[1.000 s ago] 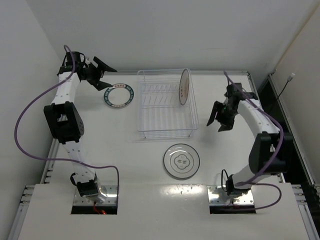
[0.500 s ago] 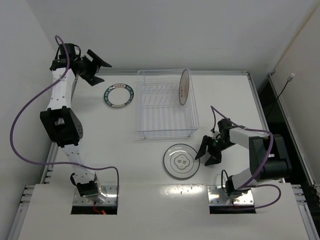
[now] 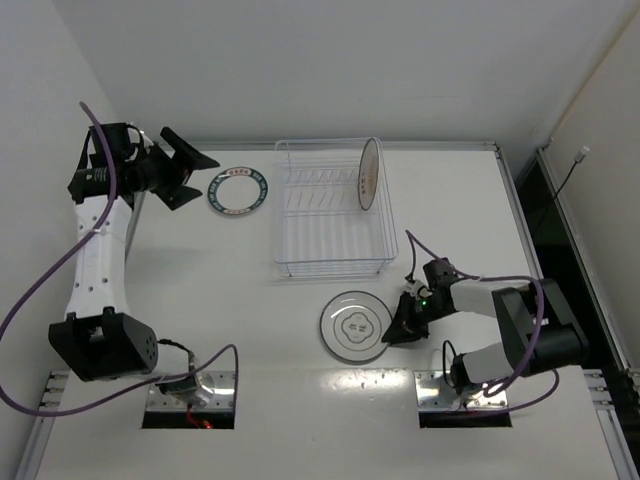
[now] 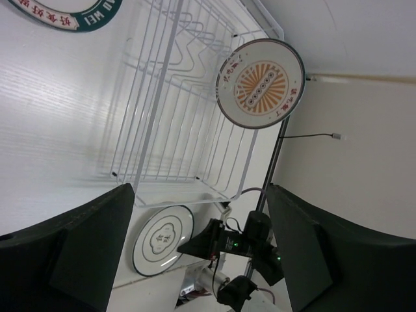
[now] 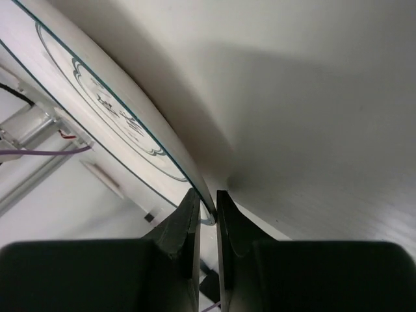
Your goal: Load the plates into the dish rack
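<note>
The pale grey plate lies flat on the table in front of the dish rack. My right gripper is low at its right edge, shut on the rim. In the right wrist view both fingers pinch the grey plate's edge at the right gripper. The orange-centred plate stands upright in the rack's right end. The teal-rimmed plate lies flat left of the rack. My left gripper hangs open left of it, holding nothing. The left wrist view shows the rack, orange plate and grey plate.
White walls close in the table at the back and left. A raised rail runs along the right edge. Purple cables trail from both arms. The arm bases sit at the near edge.
My right arm has swung down from beside the rack to the grey plate and shut on its rim, nudging it slightly left. My left arm has drawn back leftward, still open.
</note>
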